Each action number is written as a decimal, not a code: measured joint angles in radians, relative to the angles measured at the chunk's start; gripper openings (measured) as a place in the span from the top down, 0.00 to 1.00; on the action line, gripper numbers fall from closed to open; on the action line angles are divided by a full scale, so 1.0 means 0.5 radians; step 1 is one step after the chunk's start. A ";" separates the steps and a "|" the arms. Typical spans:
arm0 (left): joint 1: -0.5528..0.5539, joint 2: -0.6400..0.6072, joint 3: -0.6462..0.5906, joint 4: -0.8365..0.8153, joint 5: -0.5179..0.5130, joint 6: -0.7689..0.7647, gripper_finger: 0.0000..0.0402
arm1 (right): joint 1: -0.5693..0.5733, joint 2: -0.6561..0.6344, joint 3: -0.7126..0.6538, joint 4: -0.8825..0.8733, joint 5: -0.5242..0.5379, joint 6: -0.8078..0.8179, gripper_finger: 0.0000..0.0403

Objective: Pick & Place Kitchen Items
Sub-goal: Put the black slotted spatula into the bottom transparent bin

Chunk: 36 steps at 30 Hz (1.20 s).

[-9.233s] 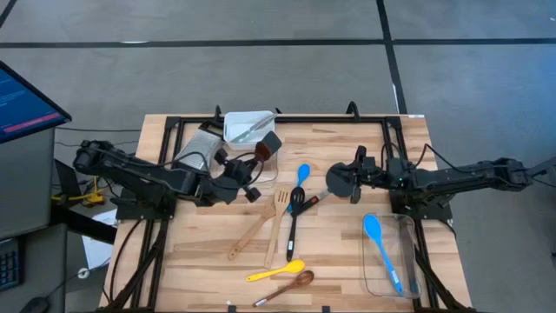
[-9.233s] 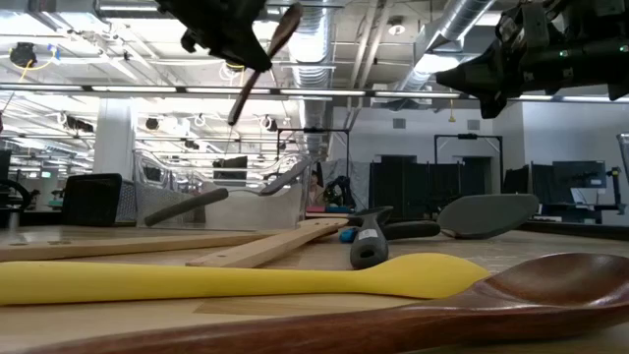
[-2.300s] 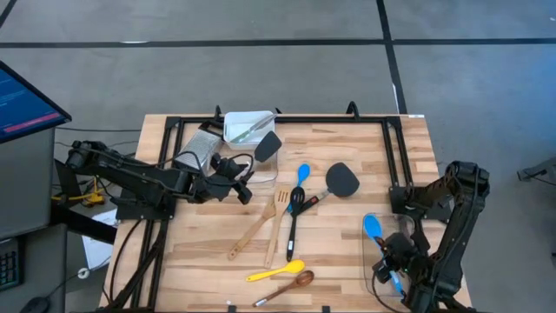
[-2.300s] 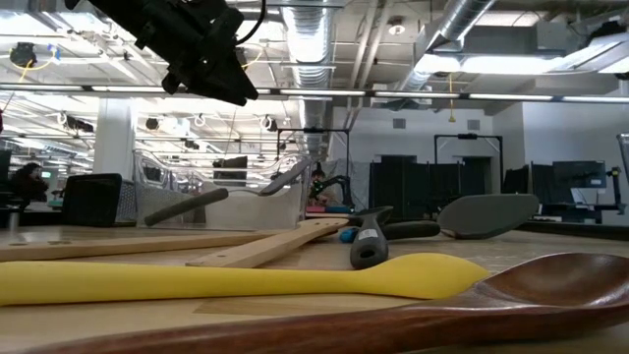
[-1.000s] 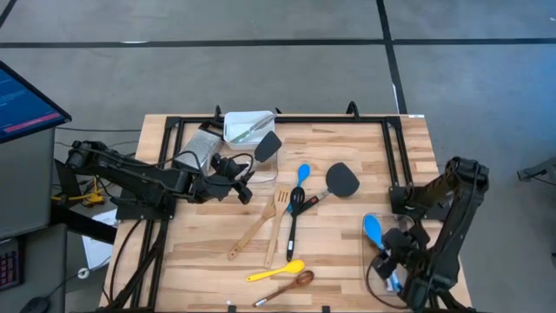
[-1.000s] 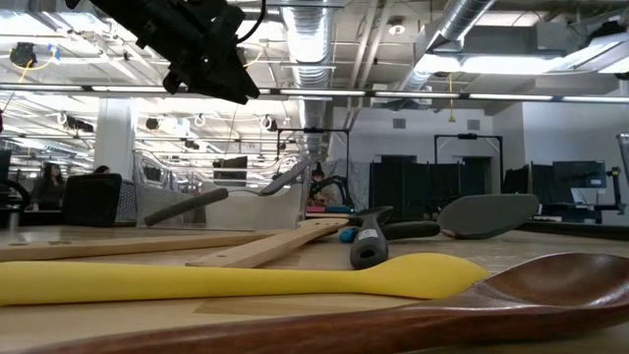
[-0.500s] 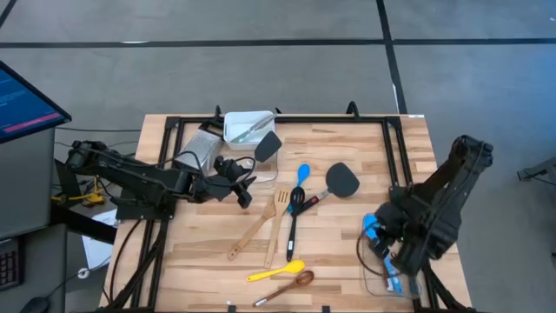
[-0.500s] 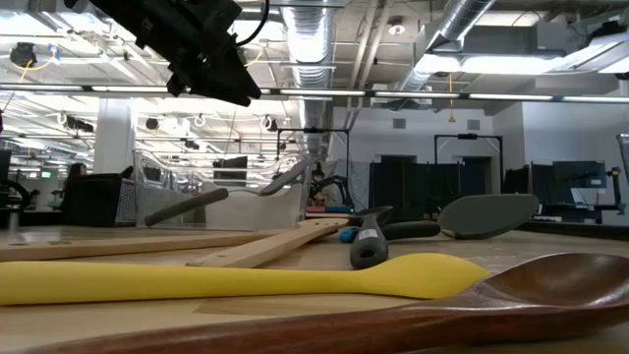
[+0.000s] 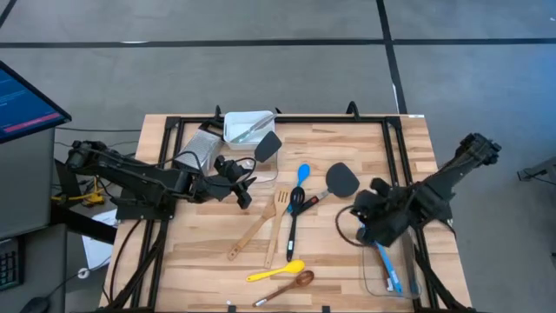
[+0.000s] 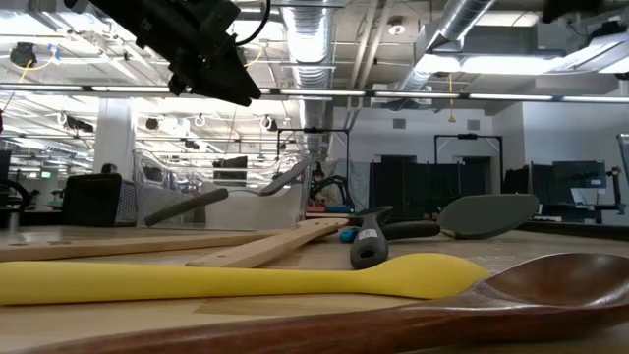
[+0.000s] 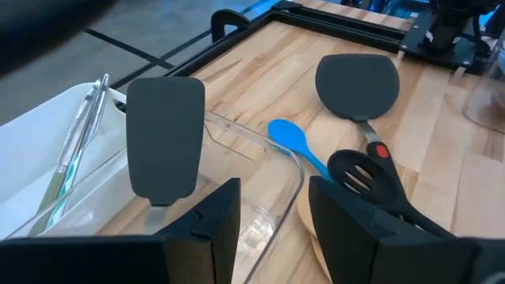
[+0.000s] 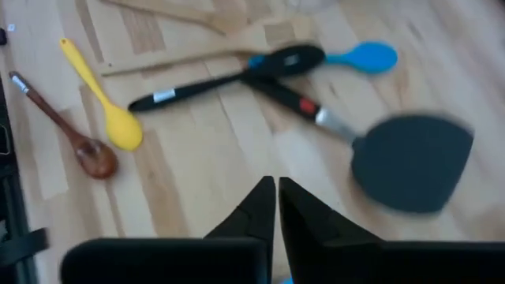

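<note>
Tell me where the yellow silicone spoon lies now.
The yellow silicone spoon lies near the table's front edge in the high view, beside the dark wooden spoon.

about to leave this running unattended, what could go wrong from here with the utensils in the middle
1. The black spatula, black slotted spoon and blue spoon lie crossed at their handles, so lifting one may drag another.
2. The right gripper has its jaws shut above the table, so it must open before any grasp.
3. A dark spatula leans on the rim of the clear tub by the left gripper, and a nudge could tip it out.
</note>
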 joint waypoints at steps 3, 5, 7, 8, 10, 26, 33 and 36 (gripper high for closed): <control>0.001 -0.001 0.000 -0.001 0.000 0.001 0.66 | -0.139 0.000 0.000 0.126 -0.014 -0.262 1.00; 0.001 -0.001 0.000 -0.001 0.000 0.001 0.66 | -0.233 0.000 0.000 0.193 -0.027 -0.367 0.99; 0.001 0.000 0.000 -0.002 0.000 0.023 0.66 | -0.325 0.000 0.000 0.239 -0.080 -0.433 0.99; 0.001 0.000 0.000 -0.002 -0.001 0.051 0.66 | -0.368 0.000 0.000 0.255 -0.116 -0.465 0.99; 0.001 -0.001 0.000 -0.005 -0.001 0.131 0.66 | -0.447 0.000 0.000 0.283 -0.182 -0.531 1.00; -0.003 -0.001 -0.001 -0.039 0.003 0.196 0.66 | -0.854 0.261 0.000 0.686 -0.617 -1.153 1.00; -0.004 -0.001 -0.002 -0.037 0.250 0.138 0.66 | -0.962 0.405 0.000 0.705 -0.716 -1.306 1.00; -0.004 -0.001 -0.003 -0.036 0.349 0.123 0.66 | -0.992 0.432 -0.002 0.749 -0.718 -1.380 1.00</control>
